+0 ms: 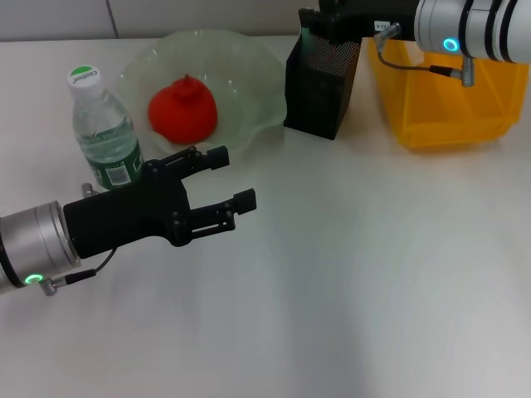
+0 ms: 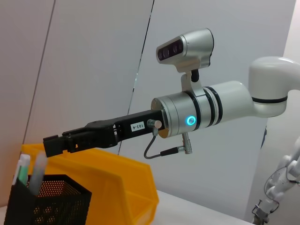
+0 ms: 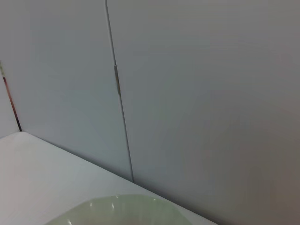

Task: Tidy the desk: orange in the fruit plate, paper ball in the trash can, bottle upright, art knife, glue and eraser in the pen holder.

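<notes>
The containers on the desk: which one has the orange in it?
The fruit plate, the pale-green wavy-rimmed bowl, holds the orange. The black mesh pen holder and yellow trash can do not.

The head view looks forward and steeply down on the white worktop (image 1: 348, 290) from above, taking in both arms, the fruit plate (image 1: 257, 91), the pen holder (image 1: 319, 87) and the trash can (image 1: 448, 99) along the far side. The left wrist view sits low near the worktop and faces across and upward toward the wall, catching the right gripper (image 2: 54, 144) above the pen holder (image 2: 47, 204) and trash can (image 2: 122, 185), both shared with the head view. The right wrist view, close above the far edge, faces the grey wall and shares only the fruit plate's rim (image 3: 126, 208) and a strip of worktop (image 3: 42, 173).
</notes>
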`<action>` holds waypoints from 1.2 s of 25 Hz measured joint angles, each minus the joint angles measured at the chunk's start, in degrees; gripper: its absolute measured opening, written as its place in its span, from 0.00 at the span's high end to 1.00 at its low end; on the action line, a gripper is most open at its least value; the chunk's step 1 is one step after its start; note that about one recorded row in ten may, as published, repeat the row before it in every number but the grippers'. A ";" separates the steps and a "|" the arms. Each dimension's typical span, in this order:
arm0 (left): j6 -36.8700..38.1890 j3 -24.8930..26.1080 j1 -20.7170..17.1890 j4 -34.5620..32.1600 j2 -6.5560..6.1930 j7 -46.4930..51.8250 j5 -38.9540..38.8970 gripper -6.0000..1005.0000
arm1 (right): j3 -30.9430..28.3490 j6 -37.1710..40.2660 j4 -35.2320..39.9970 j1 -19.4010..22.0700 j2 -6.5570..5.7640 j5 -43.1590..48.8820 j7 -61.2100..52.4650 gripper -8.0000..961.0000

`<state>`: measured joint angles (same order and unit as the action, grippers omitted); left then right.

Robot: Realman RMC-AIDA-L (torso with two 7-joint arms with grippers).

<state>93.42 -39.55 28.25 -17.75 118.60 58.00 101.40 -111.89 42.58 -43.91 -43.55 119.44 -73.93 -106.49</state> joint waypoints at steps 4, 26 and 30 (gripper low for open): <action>0.01 0.00 0.26 0.00 -0.02 0.47 0.00 0.19 | -0.05 0.04 -0.86 0.87 0.00 -1.89 -0.01 0.61; 0.57 -3.85 0.24 -0.52 -0.27 0.46 -1.77 0.19 | -18.80 54.60 -1.10 18.67 -0.02 -15.72 19.09 0.26; 0.12 -7.04 0.60 -0.70 -0.45 1.22 -1.26 0.19 | -21.96 56.47 5.61 19.39 -0.23 -6.23 26.77 0.26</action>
<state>93.55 -46.59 28.85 -18.45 118.15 59.21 100.14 -133.85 99.05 -38.29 -24.16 119.21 -80.16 -79.72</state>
